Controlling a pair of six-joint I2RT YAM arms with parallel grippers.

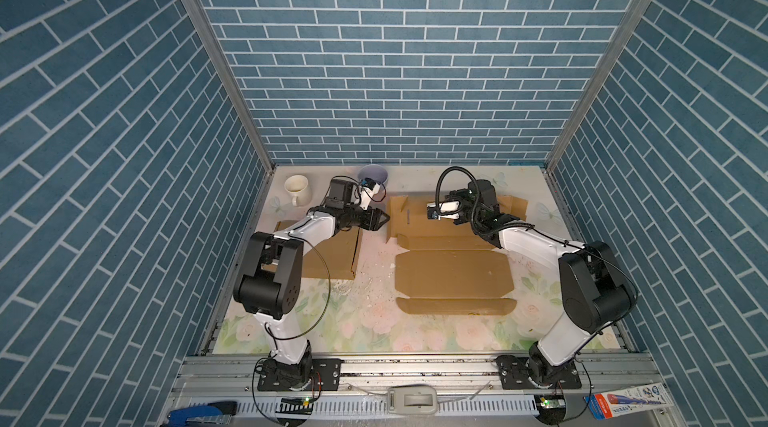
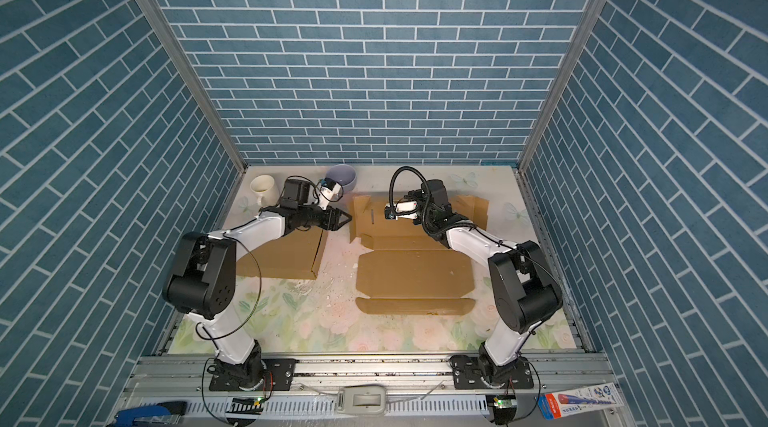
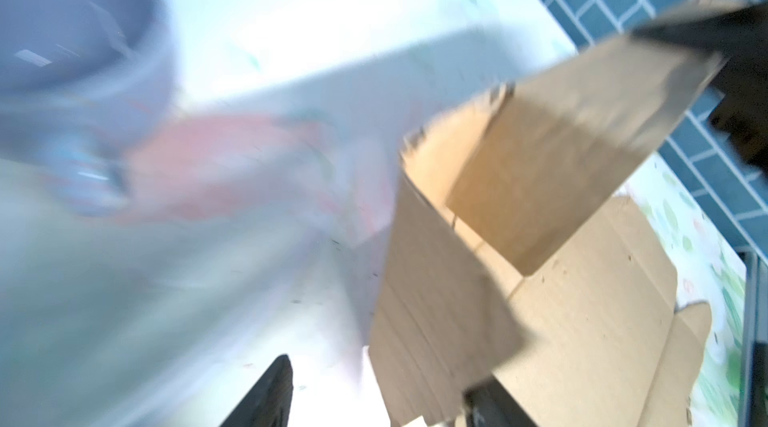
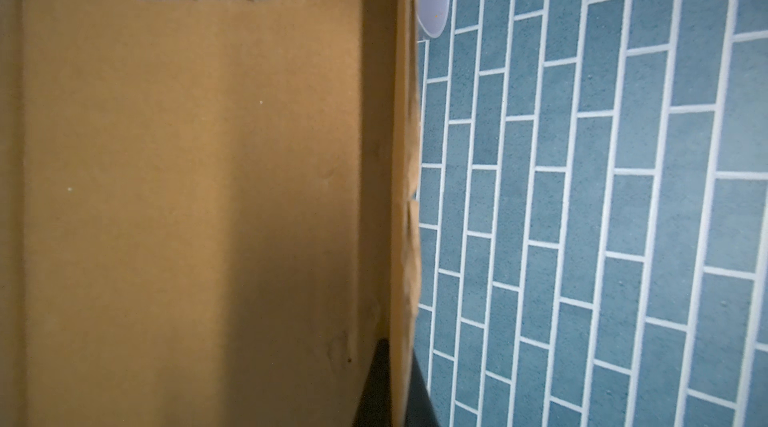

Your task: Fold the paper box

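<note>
The paper box point(image 1: 453, 275) point(image 2: 415, 275) is a brown cardboard blank lying mostly flat right of the table's middle, with its far panel and left side flap point(image 1: 397, 217) raised. In the right wrist view my right gripper point(image 4: 401, 362) is shut on the edge of the raised slotted panel point(image 4: 187, 175); in both top views its fingers are hidden under the wrist point(image 1: 478, 204). My left gripper point(image 1: 384, 219) point(image 2: 347, 219) is open at the left flap. In the blurred left wrist view the flap point(image 3: 440, 300) reaches in between the fingers point(image 3: 270, 396), close to one of them.
A second, folded cardboard box point(image 1: 332, 254) lies under the left arm. A lavender bowl point(image 1: 373, 177) point(image 3: 75, 51) and a cream mug point(image 1: 297, 188) stand at the far left. Blue brick walls close three sides. White crumbs point(image 1: 365, 275) lie between the boxes.
</note>
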